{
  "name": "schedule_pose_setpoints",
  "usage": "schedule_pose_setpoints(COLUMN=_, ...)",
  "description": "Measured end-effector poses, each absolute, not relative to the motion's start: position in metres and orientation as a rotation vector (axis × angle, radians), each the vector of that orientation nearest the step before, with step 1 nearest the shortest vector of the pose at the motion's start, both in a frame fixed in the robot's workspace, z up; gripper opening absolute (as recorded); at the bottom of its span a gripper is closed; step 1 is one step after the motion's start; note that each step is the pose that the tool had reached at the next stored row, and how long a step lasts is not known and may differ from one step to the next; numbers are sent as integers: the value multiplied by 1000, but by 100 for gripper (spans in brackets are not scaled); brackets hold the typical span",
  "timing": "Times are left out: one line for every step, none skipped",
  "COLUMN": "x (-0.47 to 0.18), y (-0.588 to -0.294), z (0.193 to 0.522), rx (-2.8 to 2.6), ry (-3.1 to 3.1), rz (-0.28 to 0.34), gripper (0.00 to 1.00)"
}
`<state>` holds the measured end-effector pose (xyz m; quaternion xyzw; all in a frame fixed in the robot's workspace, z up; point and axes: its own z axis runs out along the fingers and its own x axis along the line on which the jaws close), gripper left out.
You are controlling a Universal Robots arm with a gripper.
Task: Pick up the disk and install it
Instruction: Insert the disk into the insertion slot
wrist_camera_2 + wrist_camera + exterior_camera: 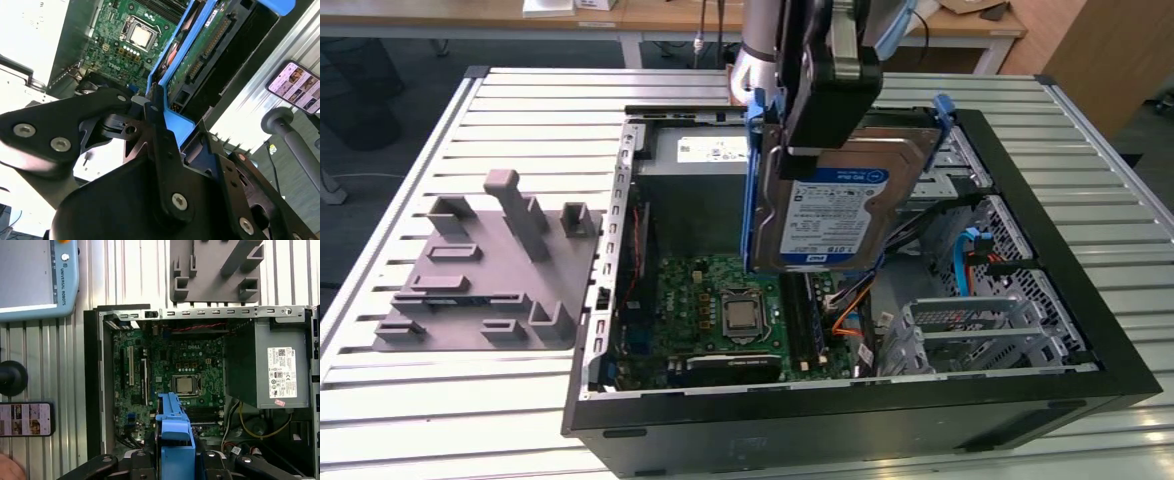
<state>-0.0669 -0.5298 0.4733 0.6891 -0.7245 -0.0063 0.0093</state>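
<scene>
The gripper (817,135) pinches the disk (838,215) by its blue frame, holding it on edge above the open case (854,425), the board (727,310) at seven o'clock of it in the exterior view, so pickup looks done and installing is left.

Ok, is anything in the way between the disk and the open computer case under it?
Nothing visible does. The gripper holds the disk above the open case, which has no cover on; orange cables lie inside, beside the motherboard, apart from the disk.
</scene>
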Motion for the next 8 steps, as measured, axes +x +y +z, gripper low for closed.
schedule_pose_setpoints(x=-66, y=-531, z=473, rx=2152, ry=-2263, rz=-20, gripper=36)
schedule_pose_setpoints(x=-66, y=-533, z=473, rx=2152, ry=-2263, rz=-20, gripper=36)
schedule_pose_setpoints(x=-65, y=-534, z=473, rx=2152, ry=-2263, rz=-20, gripper=36)
schedule_pose_setpoints(x=-64, y=-534, z=472, rx=2152, ry=-2263, rz=-20, gripper=36)
schedule_pose_setpoints(x=-62, y=-535, z=472, rx=2152, ry=-2263, rz=-20, gripper=36)
schedule_pose_setpoints(x=-60, y=-535, z=472, rx=2152, ry=-2263, rz=-20, gripper=36)
schedule_pose_setpoints(x=-57, y=-535, z=472, rx=2152, ry=-2263, rz=-20, gripper=36)
schedule_pose_setpoints(x=-55, y=-536, z=472, rx=2152, ry=-2263, rz=-20, gripper=36)
